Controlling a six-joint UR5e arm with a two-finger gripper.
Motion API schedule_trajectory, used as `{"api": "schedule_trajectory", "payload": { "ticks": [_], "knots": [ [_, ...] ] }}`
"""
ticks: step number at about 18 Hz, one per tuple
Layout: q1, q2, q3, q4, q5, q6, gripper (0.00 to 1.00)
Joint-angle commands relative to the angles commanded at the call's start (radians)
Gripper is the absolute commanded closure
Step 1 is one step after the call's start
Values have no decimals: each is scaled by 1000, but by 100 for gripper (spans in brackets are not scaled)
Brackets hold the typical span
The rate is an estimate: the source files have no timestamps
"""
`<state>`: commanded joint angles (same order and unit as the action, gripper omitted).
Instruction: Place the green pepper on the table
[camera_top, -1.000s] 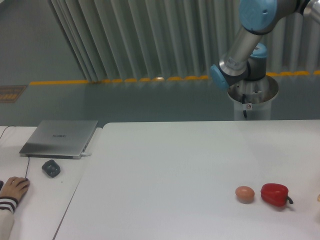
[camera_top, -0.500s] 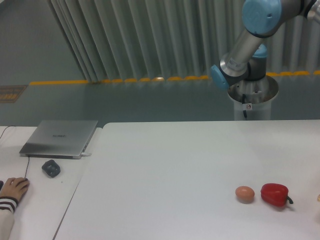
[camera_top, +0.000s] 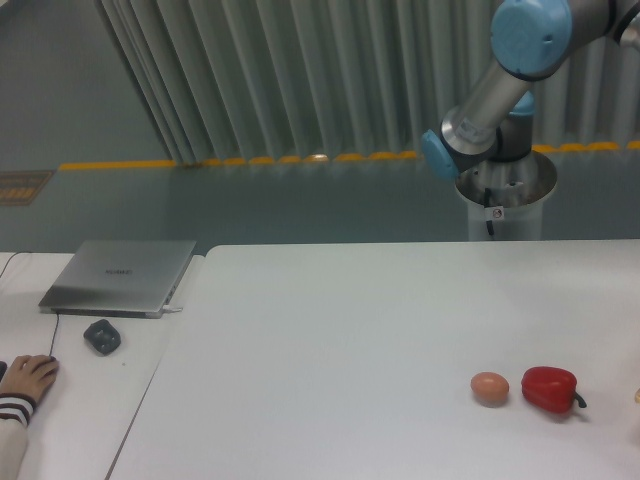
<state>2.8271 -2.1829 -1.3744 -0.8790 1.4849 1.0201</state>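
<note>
Jaws out of frame, so impossible to tell whether spread or pressed together, or what they pinch; only the arm (camera_top: 500, 90) showing at upper right, brushed-metal tube with pale blue rounded joint caps above a grey pedestal. No green pepper visible anywhere in view. On the white, smooth, round-cornered worktop (camera_top: 350, 340), near the right edge: a tan matte egg (camera_top: 490, 388) just beside a glossy, lumpy red pepper (camera_top: 549, 389) with a dark stem. Farther left, on a narrower white desk (camera_top: 75, 400): a flat grey laptop (camera_top: 120, 276), closed, a dark mouse (camera_top: 102, 336), and a hand (camera_top: 28, 376) in a striped cuff.
</note>
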Motion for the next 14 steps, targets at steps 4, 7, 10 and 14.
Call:
{"api": "schedule_trajectory", "payload": {
  "ticks": [4,7,10,14],
  "knots": [
    [0,-2,-2,-2,2,-6,28],
    [-2,11,-2,-14,3,-11,49],
    [0,21,8,-34,-3,-29,57],
    [-8,34,23,-67,-3,-54,58]
  ]
}}
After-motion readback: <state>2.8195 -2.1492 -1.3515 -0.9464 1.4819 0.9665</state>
